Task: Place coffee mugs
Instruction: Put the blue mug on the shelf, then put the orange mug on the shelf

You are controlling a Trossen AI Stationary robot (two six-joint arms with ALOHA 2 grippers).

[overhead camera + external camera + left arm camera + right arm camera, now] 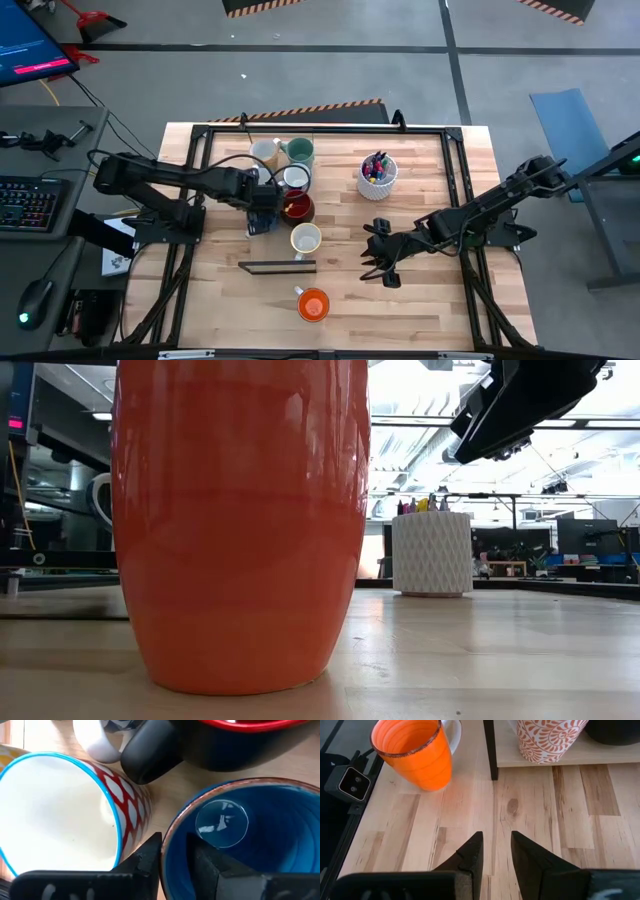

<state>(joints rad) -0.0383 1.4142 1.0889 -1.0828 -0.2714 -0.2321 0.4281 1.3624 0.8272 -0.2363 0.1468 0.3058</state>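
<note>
Left gripper [174, 851] was right in the cluster of mugs on the left half of the table [440, 310]; its two fingers [149, 856] straddled the wall of the blue mug [260, 820], one outside the rim and one inside; the inside one stood clear of the wall, so the grip looked slack, not pinching. The blue mug sat upright on the wood, close to a red-and-white patterned mug [60, 815] on one side and the dark red mug [235, 745] just beyond.

From above, the left gripper [262, 216] hung just beside the dark red mug [297, 208]; a white-rimmed mug [295, 178] was next to that, then a cream mug [265, 152] and a teal green mug [299, 151] at the far edge; another pale mug [306, 239] stood nearer, by a dark bar [277, 266].

Right gripper [496, 851] hovered over bare wood, fingers parted, nothing between them; the orange mug [415, 752] stood upright and alone near the front edge, well apart from the cluster. The white pen cup [377, 176] stood off to the right of the mugs.
</note>
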